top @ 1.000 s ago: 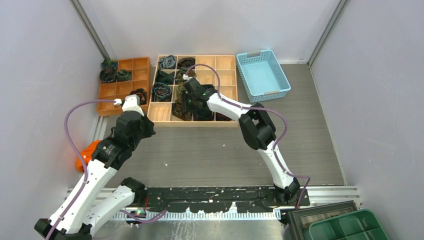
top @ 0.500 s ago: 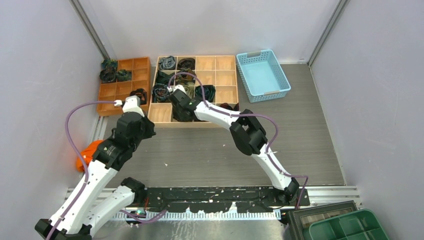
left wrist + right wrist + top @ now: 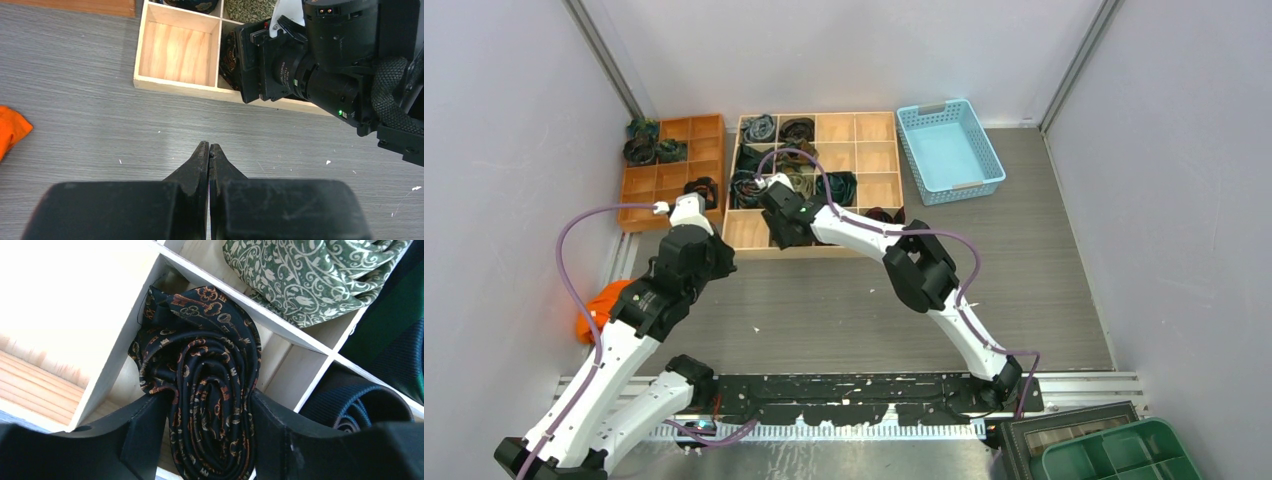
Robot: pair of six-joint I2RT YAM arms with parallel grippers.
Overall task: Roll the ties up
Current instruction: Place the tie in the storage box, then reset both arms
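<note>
My right gripper is opening around a rolled black tie with a gold key pattern. The roll stands upright in a front compartment of the wooden tray. In the top view the right gripper is over the tray's front row, second compartment from the left. A green paisley tie, a dark green tie and a navy rolled tie fill the neighbouring compartments. My left gripper is shut and empty, over the bare table in front of the tray.
The wooden tray holds several rolled ties. An orange tray with a few rolls stands to its left and a blue basket to its right. An orange cloth lies at the left wall. A green bin is at the near right.
My right gripper has moved slightly toward the tray's front and is opening around the tie roll. The left arm has not moved.
</note>
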